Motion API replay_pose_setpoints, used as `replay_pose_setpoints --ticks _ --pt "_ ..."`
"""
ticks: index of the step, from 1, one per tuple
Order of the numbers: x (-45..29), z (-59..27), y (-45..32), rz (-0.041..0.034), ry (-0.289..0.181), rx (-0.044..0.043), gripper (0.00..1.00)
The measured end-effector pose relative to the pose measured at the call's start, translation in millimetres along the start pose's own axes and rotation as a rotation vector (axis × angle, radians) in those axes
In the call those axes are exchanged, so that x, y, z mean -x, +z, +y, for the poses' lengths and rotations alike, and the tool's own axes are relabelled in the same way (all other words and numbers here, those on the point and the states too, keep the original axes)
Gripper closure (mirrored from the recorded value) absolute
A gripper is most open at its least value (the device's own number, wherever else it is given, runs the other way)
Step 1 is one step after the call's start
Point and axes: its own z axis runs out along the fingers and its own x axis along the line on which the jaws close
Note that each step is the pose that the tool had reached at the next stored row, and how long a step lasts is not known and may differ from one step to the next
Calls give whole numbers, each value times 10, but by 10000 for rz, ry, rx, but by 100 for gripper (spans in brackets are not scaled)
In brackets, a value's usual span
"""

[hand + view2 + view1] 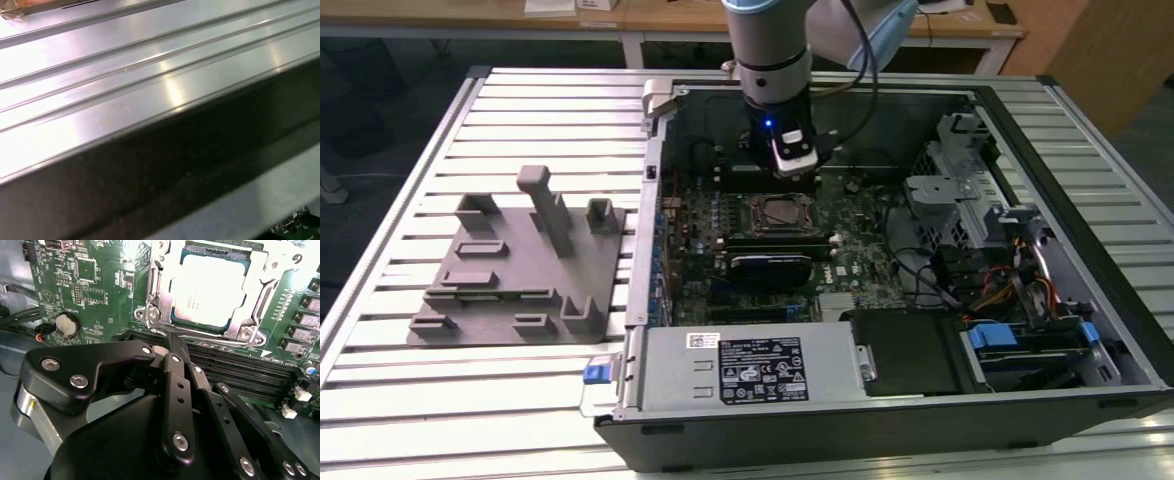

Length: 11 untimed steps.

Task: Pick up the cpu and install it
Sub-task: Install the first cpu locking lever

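The cpu (781,211) lies flat in its socket on the motherboard inside the open computer case, its silvery top facing up. In the second wrist view the cpu (210,285) sits inside the metal socket frame (156,305). My gripper (795,168) hangs just behind and above the socket, on the far side of it in the exterior view. In the second wrist view the black fingers meet at the gripper's tip (172,338), close to the frame's near edge, with nothing between them. The gripper is apart from the cpu.
A grey plastic fixture block (520,265) stands on the slatted table at the exterior view's left. Inside the case are a power supply (747,365), a drive cage with cables (981,215), memory slots (240,372) and a coin battery (66,324). The first wrist view shows the table slats (125,70).
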Motion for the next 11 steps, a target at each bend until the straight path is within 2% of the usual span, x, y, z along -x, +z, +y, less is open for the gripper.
replay_pose_setpoints --ticks 8,11 --pt "23 19 -126 0 1 0 89" --pt "28 23 -147 2 2 0 89"
